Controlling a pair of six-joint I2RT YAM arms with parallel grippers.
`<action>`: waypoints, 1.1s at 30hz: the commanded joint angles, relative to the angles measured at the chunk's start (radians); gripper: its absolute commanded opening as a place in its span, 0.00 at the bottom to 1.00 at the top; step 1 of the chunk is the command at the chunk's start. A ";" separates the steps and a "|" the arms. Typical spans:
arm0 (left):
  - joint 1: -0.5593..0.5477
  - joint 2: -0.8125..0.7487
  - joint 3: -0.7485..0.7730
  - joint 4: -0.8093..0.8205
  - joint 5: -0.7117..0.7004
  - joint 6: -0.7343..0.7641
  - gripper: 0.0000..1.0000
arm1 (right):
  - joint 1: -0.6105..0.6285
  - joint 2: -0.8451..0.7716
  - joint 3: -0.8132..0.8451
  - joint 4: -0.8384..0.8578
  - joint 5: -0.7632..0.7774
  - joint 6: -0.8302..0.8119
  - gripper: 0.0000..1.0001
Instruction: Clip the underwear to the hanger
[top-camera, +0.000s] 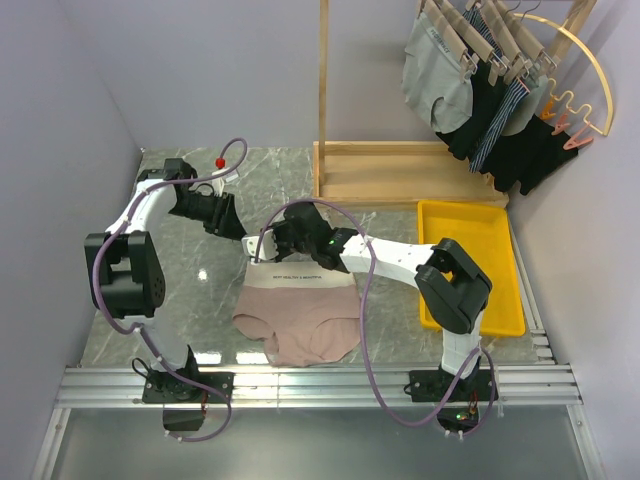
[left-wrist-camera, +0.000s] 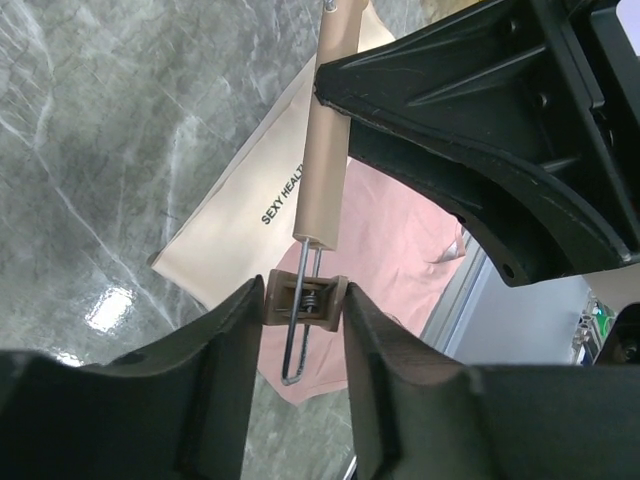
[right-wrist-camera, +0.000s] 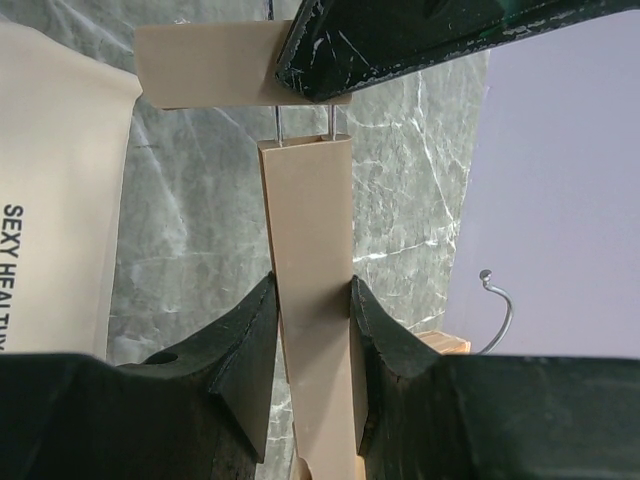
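The underwear (top-camera: 300, 325) lies flat on the marble table, pink with a cream lettered waistband (top-camera: 300, 275) at its far edge. The hanger's light-wood bar (left-wrist-camera: 325, 150) hangs in the air above the waistband (left-wrist-camera: 235, 225). My left gripper (left-wrist-camera: 305, 300) is shut on the wooden clip (left-wrist-camera: 306, 300) at the bar's end. My right gripper (right-wrist-camera: 312, 300) is shut on the bar (right-wrist-camera: 308, 220) a little further along. The clip (right-wrist-camera: 205, 65) and the waistband (right-wrist-camera: 55, 200) show in the right wrist view, as does the metal hook (right-wrist-camera: 500, 305). In the top view both grippers (top-camera: 235, 225) (top-camera: 275, 242) meet just beyond the waistband and hide the hanger.
A yellow tray (top-camera: 470, 232) lies at the right. A wooden rack (top-camera: 400, 170) stands at the back, with several clipped garments (top-camera: 480, 90) and a gold wire arch (top-camera: 597, 75) hanging at the top right. A metal rail (top-camera: 320, 385) runs along the near edge.
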 joint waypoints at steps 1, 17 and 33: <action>-0.003 -0.007 0.026 -0.014 0.024 0.012 0.42 | 0.009 -0.054 0.006 0.053 -0.006 -0.004 0.00; 0.025 0.033 0.032 0.075 0.048 -0.083 0.00 | 0.007 -0.010 0.033 0.047 0.057 0.036 0.27; 0.029 0.168 0.072 0.174 0.010 -0.128 0.00 | -0.002 -0.042 0.217 -0.332 -0.070 0.500 0.43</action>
